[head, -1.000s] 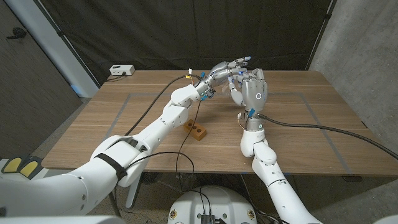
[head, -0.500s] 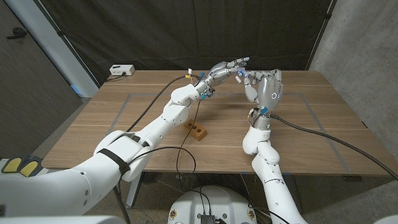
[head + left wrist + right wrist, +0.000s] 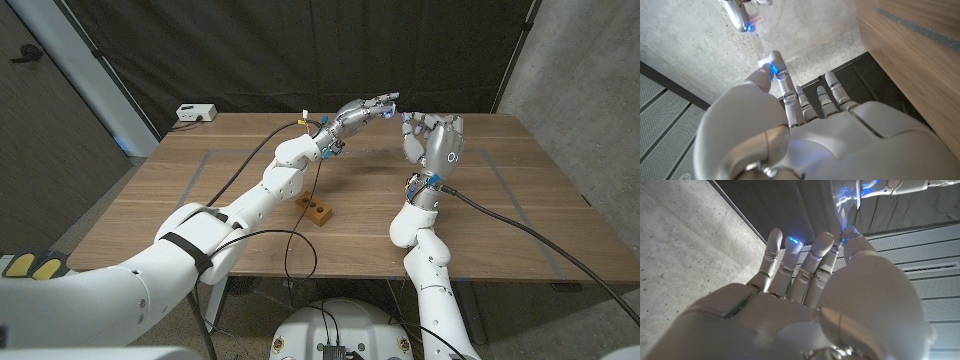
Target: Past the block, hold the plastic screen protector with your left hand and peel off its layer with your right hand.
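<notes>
- The left hand (image 3: 365, 111) is raised above the far part of the tabletop (image 3: 480, 215), beyond the block. Its fingers (image 3: 385, 101) reach toward the right hand and are drawn together at the tips.
- In the left wrist view, the right hand pinches a thin clear sheet between thumb and a fingertip; this may be the screen protector (image 3: 771, 67). It is faint against the concrete wall, so its outline is hard to trace.
- The right hand (image 3: 437, 145) stands upright, just beside the left and apart from it, with a small gap between the fingertips. Its fingers (image 3: 418, 122) are curled inward.
- In the right wrist view, a clear film (image 3: 841, 207) rises from between the right hand's (image 3: 805, 310) thumb and fingertip. Whether this is the peeled layer or the protector itself I cannot tell.
- The wooden block (image 3: 314, 209) sits on the tabletop under the left forearm, well apart from both hands.
- There is open tabletop to the right of the right arm and along the near edge. A white box (image 3: 195, 113) rests at the far left corner.
</notes>
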`<state>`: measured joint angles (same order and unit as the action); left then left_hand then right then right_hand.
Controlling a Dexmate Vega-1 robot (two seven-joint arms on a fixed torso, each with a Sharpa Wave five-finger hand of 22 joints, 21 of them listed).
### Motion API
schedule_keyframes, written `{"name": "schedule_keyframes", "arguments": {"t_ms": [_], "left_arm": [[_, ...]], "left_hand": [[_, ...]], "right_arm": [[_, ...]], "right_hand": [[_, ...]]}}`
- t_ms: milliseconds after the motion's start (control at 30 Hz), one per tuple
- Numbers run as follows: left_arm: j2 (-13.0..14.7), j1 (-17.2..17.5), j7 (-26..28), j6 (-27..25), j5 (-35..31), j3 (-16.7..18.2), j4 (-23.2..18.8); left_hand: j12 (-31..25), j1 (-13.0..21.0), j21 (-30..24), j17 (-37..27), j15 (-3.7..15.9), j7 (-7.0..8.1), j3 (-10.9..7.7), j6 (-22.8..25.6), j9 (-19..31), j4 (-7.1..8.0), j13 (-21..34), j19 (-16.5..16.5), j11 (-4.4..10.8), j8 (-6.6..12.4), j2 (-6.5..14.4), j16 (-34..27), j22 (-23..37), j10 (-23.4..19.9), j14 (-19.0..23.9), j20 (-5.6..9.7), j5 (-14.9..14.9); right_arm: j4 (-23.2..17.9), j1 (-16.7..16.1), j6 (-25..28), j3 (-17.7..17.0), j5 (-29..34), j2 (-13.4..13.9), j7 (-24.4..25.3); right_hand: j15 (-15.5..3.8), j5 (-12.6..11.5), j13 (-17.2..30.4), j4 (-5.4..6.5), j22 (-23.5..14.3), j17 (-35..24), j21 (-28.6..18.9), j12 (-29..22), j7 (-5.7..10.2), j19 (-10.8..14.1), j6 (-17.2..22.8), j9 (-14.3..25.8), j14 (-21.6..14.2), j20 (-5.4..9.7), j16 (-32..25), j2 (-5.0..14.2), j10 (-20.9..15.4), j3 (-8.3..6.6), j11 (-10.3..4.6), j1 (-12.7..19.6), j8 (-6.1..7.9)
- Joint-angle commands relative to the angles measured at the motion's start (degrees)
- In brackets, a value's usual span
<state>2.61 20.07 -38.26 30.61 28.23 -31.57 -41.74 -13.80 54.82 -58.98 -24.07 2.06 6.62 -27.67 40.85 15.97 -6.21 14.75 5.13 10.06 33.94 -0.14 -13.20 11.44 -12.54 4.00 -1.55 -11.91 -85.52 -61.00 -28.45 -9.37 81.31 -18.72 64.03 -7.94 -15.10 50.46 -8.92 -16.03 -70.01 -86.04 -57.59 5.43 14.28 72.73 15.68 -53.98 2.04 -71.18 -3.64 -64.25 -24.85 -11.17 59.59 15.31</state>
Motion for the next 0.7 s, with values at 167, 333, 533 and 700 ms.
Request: {"name": "schedule_keyframes", "arguments": {"t_ms": [167,333,533,700], "left_arm": [[3.14,-2.16,1.91,3.30,-7.85,-3.05,-0.25],[6.01,-1.69,4.85,1.48,-11.58,-4.87,-5.22],[7.88,-3.44,4.36,-0.71,-14.53,-7.28,-7.08],[7.74,-5.40,3.47,-0.83,-16.16,-8.94,-5.68]], "left_hand": [[1.78,-5.56,-0.60,0.54,-1.50,-3.06,4.61,-28.55,-2.38,0.82,0.80,4.62,-4.30,-12.39,-4.24,1.96,-0.03,9.35,-5.75,-1.07,1.69],[1.92,-6.91,-0.18,1.03,-2.51,-3.92,6.00,-32.59,-2.44,1.08,0.89,5.44,-5.61,-14.38,-5.52,2.31,-0.19,11.47,-7.61,-1.86,1.19],[1.45,-4.60,0.44,2.10,-3.49,-3.12,5.75,-29.18,-2.55,-0.23,0.90,5.59,-6.32,-13.57,-5.35,2.28,-0.68,12.03,-8.84,-2.60,0.66],[0.27,-1.81,0.98,3.67,-3.73,-4.37,5.19,-20.51,-2.78,-1.18,0.69,4.61,-6.23,-11.10,-3.96,1.58,-0.94,10.11,-8.08,-2.37,0.95]], "right_arm": [[1.30,1.38,-2.30,-0.52,-2.52,0.65,-0.03],[2.16,2.10,-3.97,1.04,-6.66,2.51,-0.03],[2.31,2.41,-3.51,4.40,-12.39,5.38,-0.03],[2.12,2.49,-2.84,6.19,-14.43,7.02,-0.03]], "right_hand": [[-4.67,-0.15,0.62,-0.10,0.61,-0.21,-0.95,-0.43,0.10,-0.36,-0.05,0.24,-0.43,7.52,0.24,-0.12,-0.71,-1.08,-0.06,-0.61,0.15],[-4.68,-0.15,0.17,-0.13,1.02,-0.24,-1.31,-0.09,0.10,-0.43,0.08,0.31,-0.51,7.46,0.35,-0.22,-0.56,-1.44,-0.01,-0.75,0.16],[-4.67,-0.12,0.10,-0.18,1.62,-0.31,-1.87,0.05,0.14,-0.56,0.01,0.46,-0.67,7.43,0.38,-0.33,-0.36,-2.01,-0.01,-0.90,0.11],[-4.69,-0.07,0.35,-0.16,1.85,-0.18,-2.18,-0.20,0.10,-0.73,0.02,0.48,-0.54,7.40,0.60,-0.40,-0.61,-2.23,0.00,-1.05,0.08]]}}
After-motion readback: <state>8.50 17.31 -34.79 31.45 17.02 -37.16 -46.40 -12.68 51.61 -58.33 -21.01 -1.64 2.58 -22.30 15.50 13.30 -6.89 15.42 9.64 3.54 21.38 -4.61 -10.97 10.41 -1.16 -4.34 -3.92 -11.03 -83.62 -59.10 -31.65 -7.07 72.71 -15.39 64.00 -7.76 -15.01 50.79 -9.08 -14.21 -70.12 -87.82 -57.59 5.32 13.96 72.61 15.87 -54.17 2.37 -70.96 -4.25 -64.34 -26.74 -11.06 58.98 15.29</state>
